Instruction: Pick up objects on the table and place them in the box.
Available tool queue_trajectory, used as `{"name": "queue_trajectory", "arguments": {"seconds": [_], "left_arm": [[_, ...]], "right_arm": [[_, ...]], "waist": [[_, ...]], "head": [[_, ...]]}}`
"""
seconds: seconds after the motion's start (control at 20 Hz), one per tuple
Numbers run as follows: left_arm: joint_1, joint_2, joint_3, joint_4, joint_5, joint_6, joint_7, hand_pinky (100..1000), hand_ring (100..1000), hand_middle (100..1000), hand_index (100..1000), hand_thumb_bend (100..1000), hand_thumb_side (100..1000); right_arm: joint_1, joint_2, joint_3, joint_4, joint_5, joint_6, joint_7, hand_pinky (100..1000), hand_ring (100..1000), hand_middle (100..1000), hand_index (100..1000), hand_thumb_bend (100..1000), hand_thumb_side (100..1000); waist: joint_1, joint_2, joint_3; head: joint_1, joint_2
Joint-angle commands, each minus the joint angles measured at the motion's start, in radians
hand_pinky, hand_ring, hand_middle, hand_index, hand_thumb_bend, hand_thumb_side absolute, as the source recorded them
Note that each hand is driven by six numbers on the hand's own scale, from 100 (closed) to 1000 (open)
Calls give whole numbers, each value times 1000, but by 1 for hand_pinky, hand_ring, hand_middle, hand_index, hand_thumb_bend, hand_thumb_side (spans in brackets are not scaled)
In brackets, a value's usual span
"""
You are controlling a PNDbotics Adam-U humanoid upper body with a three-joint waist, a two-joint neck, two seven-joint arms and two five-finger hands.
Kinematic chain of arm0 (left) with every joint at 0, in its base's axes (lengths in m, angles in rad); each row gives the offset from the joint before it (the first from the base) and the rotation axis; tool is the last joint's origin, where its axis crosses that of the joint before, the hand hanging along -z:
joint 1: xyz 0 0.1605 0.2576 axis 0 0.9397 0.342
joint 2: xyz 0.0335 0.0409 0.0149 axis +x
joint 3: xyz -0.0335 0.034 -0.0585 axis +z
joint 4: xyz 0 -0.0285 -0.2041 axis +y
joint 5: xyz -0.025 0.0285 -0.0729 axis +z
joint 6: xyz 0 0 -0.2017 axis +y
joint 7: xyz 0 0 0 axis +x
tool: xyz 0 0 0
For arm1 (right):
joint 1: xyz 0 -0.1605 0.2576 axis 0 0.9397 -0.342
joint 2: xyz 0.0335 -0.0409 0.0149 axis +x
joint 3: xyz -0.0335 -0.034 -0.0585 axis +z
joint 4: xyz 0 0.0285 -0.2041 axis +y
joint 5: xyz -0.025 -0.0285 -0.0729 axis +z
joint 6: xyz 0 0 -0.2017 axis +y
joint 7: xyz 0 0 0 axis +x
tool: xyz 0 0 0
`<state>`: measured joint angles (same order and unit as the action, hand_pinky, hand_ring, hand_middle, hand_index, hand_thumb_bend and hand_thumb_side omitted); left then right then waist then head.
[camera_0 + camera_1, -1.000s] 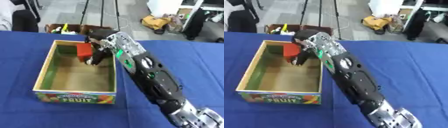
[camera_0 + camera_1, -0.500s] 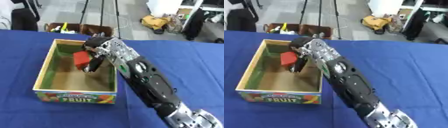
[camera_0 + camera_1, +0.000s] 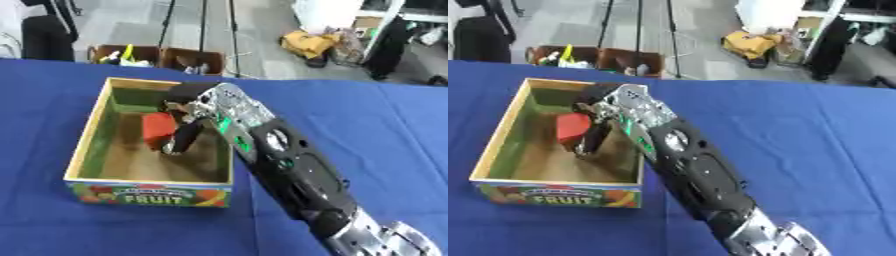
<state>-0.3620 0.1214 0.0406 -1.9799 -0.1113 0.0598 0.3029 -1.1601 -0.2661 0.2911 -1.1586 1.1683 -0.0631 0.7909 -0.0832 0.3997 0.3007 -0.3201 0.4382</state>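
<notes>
While its arm reaches across the blue counter (image 3: 367, 125), the right robot hand (image 3: 188, 131) hangs inside the box (image 3: 87, 145), fingers curled round a red block (image 3: 157, 128) just above the floor.

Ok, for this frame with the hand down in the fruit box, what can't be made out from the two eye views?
- Red object: blurred, partly behind the right hand; its identity and whether it rests on the box floor are unclear.
- Grip: fingers run down beside the object; contact cannot be told.
- Box's right inner wall: back part hidden by the arm in both views.
- Left hand: in neither view.
</notes>
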Motion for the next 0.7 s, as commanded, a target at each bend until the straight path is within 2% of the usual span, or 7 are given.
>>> {"name": "queue_trajectory", "arguments": {"seconds": [0.05, 0.15, 0.25, 0.35, 0.7], "left_arm": [[-11, 2, -1, -20, 2, 0, 2, 463, 652, 602, 628, 100, 927], [-11, 3, -1, -20, 2, 1, 1, 463, 652, 602, 628, 100, 927], [-10, 3, -1, -20, 2, 1, 1, 463, 652, 602, 628, 100, 927], [-10, 3, -1, -20, 2, 2, 1, 464, 652, 602, 628, 100, 926], [-8, 4, 0, -20, 2, 2, 2, 465, 652, 602, 628, 100, 926]], "right_arm": [[-16, -14, 1, -33, -12, -23, 34, 642, 856, 816, 791, 271, 633], [-18, -18, -1, -45, -5, -32, 54, 688, 898, 867, 841, 468, 646], [-24, -24, -5, -66, 9, -33, 63, 699, 906, 883, 851, 520, 642], [-29, -31, -8, -91, 31, -31, 62, 704, 912, 891, 853, 534, 634], [-28, -56, -18, -173, 48, -26, 39, 697, 899, 872, 848, 452, 674]], "waist": [[7, -22, -2], [8, -23, -3], [8, -24, -5], [8, -26, -6], [11, -34, -16]], "head": [[-5, -3], [-4, -2], [-3, 0], [-2, 3], [-1, 9]]}}
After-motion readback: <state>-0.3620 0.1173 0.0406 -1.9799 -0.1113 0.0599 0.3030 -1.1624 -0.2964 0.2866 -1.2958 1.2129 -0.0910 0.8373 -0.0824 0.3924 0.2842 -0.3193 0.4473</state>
